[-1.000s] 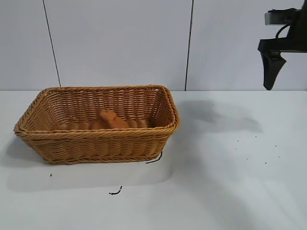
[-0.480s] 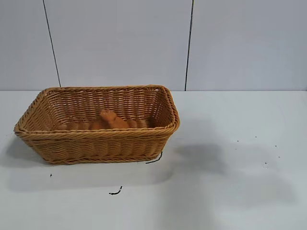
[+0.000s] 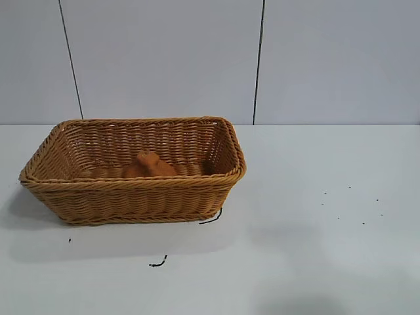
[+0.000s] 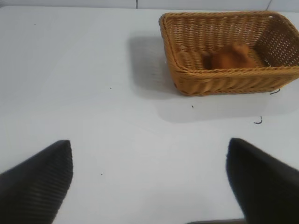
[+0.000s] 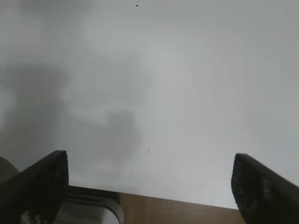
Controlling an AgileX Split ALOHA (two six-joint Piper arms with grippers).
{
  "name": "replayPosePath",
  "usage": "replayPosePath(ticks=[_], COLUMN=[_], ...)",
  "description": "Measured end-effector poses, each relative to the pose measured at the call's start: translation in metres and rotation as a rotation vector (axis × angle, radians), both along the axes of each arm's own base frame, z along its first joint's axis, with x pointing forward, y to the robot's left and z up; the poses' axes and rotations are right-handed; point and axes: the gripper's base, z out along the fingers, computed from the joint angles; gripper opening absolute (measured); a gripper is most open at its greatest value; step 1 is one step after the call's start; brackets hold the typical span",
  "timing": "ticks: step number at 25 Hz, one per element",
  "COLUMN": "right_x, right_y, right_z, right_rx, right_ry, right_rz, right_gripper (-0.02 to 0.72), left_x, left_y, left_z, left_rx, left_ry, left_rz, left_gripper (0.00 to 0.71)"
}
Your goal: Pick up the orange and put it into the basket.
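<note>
Exterior view shows the basket point(image 3: 134, 172) standing on the white table point(image 3: 315, 216), toward the left arm's side; the orange point(image 3: 149, 165) lies inside the basket, on its floor near the middle, knobbly end up (only its upper part clears the front rim); neither arm appears in this view. Two short dark scraps point(image 3: 157, 263) lie on the table just in front of the basket, one touching its front right corner. From the left wrist view, the left gripper point(image 4: 149, 179) hangs over bare table well apart from the basket point(image 4: 224, 77), its fingers spread wide with nothing between them; the orange point(image 4: 231, 57) is visible inside the basket. From the right wrist view, the right gripper point(image 5: 149, 182) is likewise spread wide and empty, over bare table near its edge.
</note>
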Motion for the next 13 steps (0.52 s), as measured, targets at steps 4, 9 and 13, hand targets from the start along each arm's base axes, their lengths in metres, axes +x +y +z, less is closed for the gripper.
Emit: replayPosePath(ticks=[4,9,13], right_x=[-0.022,-0.029,-0.029], right_y=[0.001,0.001,0.001], right_z=[0.002,0.002,0.002], right_rx=[-0.001,-0.002,-0.002], right_ry=[-0.140,-0.184,-0.183], right_rz=[0.001,0.001,0.001], right_gripper=[0.676,0.676,0.676], left_x=[0.000,0.000,0.000], left_y=[0.000,0.000,0.000], left_z=[0.000,0.000,0.000], left_rx=[0.000,0.000,0.000], left_ry=[0.000,0.000,0.000], left_rz=[0.000,0.000,0.000], left_gripper=[0.639,0.639,0.639])
